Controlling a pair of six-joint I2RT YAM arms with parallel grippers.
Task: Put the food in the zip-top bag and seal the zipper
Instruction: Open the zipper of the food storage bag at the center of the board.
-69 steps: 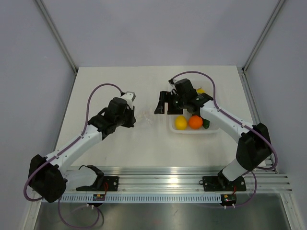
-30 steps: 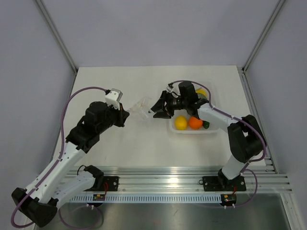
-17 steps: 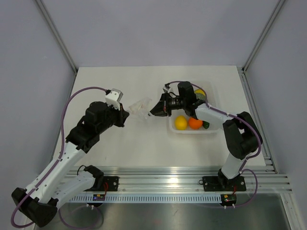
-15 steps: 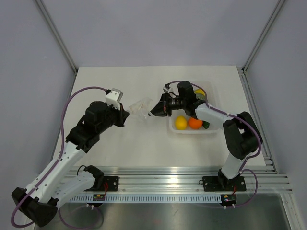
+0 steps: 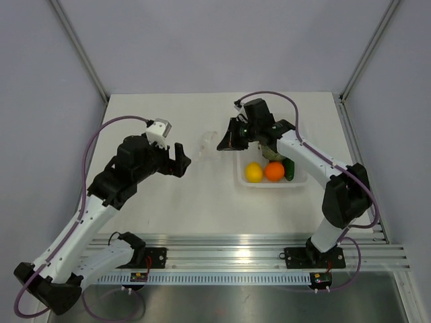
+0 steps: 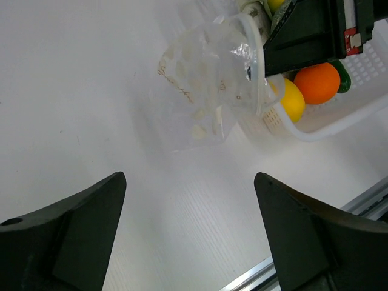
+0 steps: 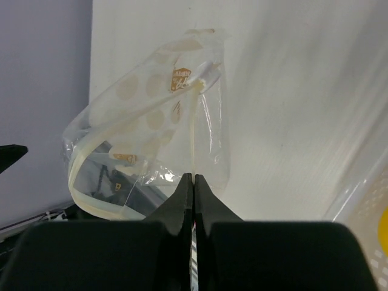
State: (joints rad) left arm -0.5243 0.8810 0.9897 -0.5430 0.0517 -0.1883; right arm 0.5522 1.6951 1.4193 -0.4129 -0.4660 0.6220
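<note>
The lemon (image 5: 253, 172) is lying in the tray (image 5: 273, 184), right of centre in the overhead view, touching an orange (image 5: 274, 171). The bag (image 6: 206, 91) is hanging just left of the tray, its edge pinched by the clenched right gripper (image 7: 193, 179). The left gripper (image 6: 189, 180) is hovering beside the bag, fingers spread, holding nothing. Judged step: opening the bag. The next move calls for gripping its free lip.

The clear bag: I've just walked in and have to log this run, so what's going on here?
The right tool is shut on one edge of the zip-top bag, holding it with its mouth gaping. The left tool hangs open nearby, touching nothing. The yellow lemon lies in the white tray beside an orange, so nothing is bagged or sealed yet.
</note>
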